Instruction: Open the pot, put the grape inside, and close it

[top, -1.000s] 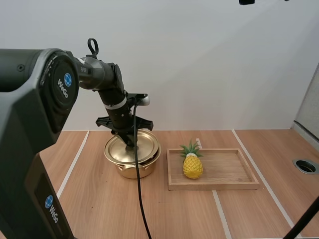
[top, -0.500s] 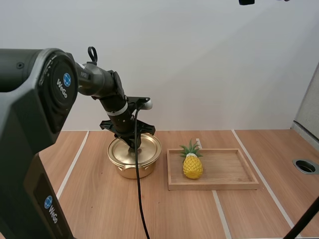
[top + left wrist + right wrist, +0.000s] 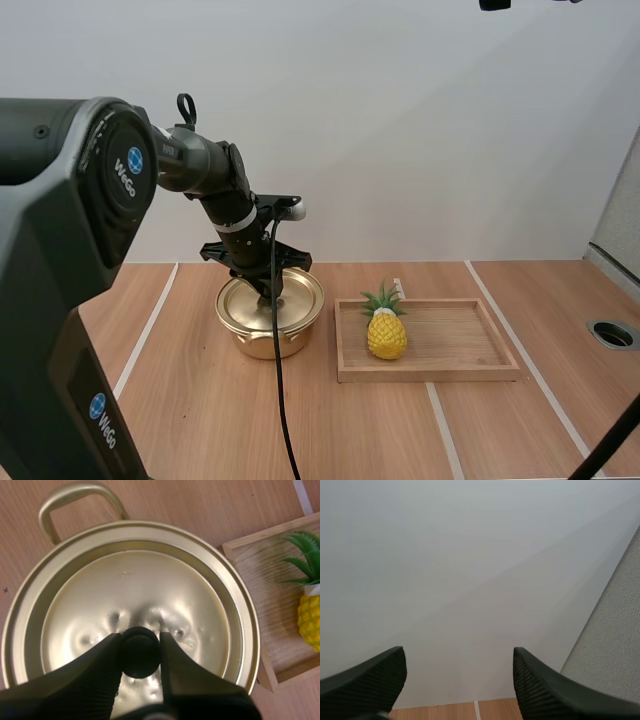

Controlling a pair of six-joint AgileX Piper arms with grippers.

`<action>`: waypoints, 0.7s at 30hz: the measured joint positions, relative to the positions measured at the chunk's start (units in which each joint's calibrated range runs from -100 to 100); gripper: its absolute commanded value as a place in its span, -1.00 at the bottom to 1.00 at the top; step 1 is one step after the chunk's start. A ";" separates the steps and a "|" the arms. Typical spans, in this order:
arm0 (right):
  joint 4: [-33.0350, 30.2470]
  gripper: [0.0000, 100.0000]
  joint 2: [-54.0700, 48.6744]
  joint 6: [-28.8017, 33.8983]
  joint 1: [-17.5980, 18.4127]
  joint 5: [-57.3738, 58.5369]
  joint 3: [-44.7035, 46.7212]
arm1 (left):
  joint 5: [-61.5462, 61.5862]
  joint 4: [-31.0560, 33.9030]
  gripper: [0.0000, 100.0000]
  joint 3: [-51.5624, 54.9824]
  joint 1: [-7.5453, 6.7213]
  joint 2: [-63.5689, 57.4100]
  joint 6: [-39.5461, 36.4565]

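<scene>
1. My left tool (image 3: 139, 637) is clamping the black knob (image 3: 140, 655) at the middle of the lid (image 3: 150, 587); its two fingers (image 3: 102, 665) are pressing on the knob from either side.
2. The golden lid is sitting on the pot (image 3: 265, 345), with its own rim showing as a ring all round it in the left wrist view.
3. In the high view my left tool (image 3: 270, 290) is reaching down onto the lid (image 3: 300, 293) from above.
4. The pot is standing on the table (image 3: 200, 400), just beside the wooden tray (image 3: 460, 340), and one looped handle (image 3: 75, 495) is pointing away from the tray (image 3: 240, 542).
5. The fruit that I am seeing is a yellow pineapple (image 3: 387, 335) with green leaves; it is lying in the tray at the end nearest the pot, and nothing is touching it.
6. From my left wrist the pineapple (image 3: 310, 625) is showing just past the lid's edge.
7. My right tool (image 3: 458, 652) is hanging wide apart on nothing, and it is facing a pale wall.
</scene>
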 measured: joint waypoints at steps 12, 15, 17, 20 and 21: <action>0.00 1.00 0.00 0.00 0.00 1.31 0.00 | 3.61 0.85 1.00 -0.30 0.00 0.11 -0.76; 0.00 1.00 0.00 0.00 0.00 1.31 0.00 | 4.88 0.99 1.00 -0.89 0.00 0.25 -0.76; 0.00 1.00 0.00 0.00 0.00 1.31 0.00 | 5.78 1.19 1.00 -1.34 0.00 0.25 -0.76; 0.00 1.00 0.00 0.00 0.00 1.31 0.00 | 5.93 1.34 1.00 -2.13 0.00 -0.66 -0.85; 0.00 1.00 0.00 0.00 0.00 1.31 0.00 | 5.93 1.34 1.00 -2.68 0.00 -1.25 -0.85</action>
